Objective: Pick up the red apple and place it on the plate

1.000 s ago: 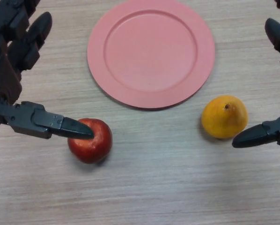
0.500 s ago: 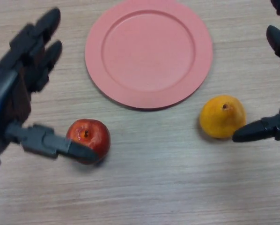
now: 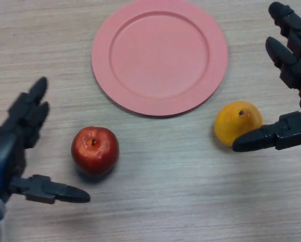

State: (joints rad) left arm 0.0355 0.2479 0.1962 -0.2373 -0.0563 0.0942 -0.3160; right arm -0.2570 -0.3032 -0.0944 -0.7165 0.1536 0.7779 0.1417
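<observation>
The red apple (image 3: pixel 95 150) stands on the wooden table, stem up, below and left of the pink plate (image 3: pixel 159 55), which holds nothing. My left hand (image 3: pixel 14 151) is open just left of the apple, thumb stretched out below it, fingers pointing up; it does not touch the apple. My right hand (image 3: pixel 291 101) is open at the right edge, its thumb tip close to the orange fruit.
An orange, pear-shaped fruit (image 3: pixel 237 124) lies right of the apple, just below the plate's lower right rim. The wooden table (image 3: pixel 165 201) runs on below the fruits.
My left hand has sunk toward the table, its thumb no longer covering the apple from view. The apple stays in place. My right hand has moved a little inward toward the orange fruit.
</observation>
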